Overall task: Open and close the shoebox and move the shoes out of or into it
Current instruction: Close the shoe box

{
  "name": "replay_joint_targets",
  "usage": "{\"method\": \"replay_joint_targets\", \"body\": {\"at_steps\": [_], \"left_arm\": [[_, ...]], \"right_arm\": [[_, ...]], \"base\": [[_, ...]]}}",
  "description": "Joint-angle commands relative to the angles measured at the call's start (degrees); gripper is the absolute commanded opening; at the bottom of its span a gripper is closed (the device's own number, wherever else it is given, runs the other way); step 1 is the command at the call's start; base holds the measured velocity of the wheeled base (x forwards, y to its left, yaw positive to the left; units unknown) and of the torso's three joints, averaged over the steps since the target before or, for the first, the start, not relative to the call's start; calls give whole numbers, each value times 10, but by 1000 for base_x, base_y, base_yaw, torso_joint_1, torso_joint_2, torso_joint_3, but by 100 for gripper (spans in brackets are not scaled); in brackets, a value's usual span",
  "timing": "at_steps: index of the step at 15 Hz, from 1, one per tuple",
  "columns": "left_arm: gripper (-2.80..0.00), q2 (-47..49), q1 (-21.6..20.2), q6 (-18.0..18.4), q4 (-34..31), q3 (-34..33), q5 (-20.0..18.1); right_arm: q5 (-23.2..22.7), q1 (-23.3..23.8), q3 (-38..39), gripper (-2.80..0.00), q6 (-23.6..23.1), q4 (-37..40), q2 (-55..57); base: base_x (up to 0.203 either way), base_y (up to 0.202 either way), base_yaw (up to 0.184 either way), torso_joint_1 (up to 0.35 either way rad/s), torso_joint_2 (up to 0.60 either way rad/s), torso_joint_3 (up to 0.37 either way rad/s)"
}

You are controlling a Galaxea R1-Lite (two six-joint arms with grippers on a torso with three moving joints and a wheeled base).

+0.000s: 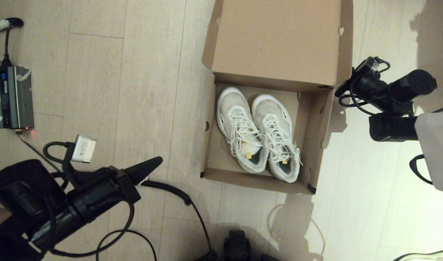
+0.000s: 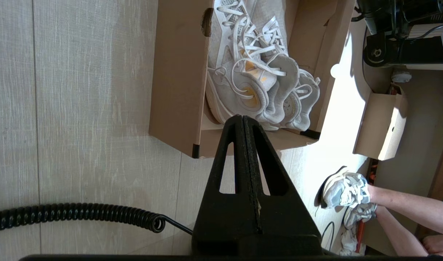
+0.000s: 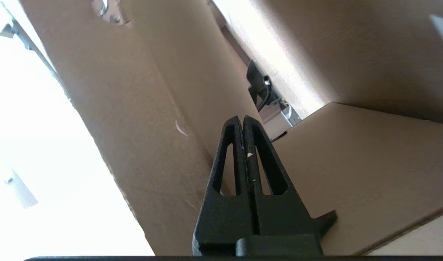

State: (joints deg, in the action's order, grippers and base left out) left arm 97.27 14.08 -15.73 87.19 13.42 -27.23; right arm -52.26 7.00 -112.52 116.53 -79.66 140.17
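You're looking at a shoebox (image 1: 317,119) of plain matt brown cardboard, slightly fibrous, with glossy black tape at its near corners. Inside, the shoes (image 1: 257,132) show white woven mesh, soft and dull, with cloth laces and smooth soles. Your left gripper (image 2: 243,117) is matt black plastic with a grainy inner seam; the right gripper (image 3: 242,119) matches it. The floor (image 1: 134,90) reads as pale wood-grain plank with a low sheen.

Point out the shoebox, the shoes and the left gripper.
shoebox (image 1: 272,36): head view, inner face of the raised lid.
shoes (image 1: 259,132): head view, laces where the pair touches.
left gripper (image 1: 159,160): head view, tip of the shut jaws, left of the box.
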Motion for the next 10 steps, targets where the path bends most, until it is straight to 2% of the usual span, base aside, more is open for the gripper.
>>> {"method": "replay_joint_targets", "body": {"at_steps": [1,7,10], "left_arm": [[-280,3,0,-1,5,-1,-2],[-280,17,16,3,5,-2,-2],[-280,23,24,7,5,-2,-1]], "right_arm": [[-4,-2,-1,-280,7,-10,2],[-18,-8,-5,-280,19,-65,2],[-20,-14,-5,-280,49,-80,-6]], "base": [[0,0,0,0,0,0],[0,0,0,0,0,0],[0,0,0,0,0,0]]}}
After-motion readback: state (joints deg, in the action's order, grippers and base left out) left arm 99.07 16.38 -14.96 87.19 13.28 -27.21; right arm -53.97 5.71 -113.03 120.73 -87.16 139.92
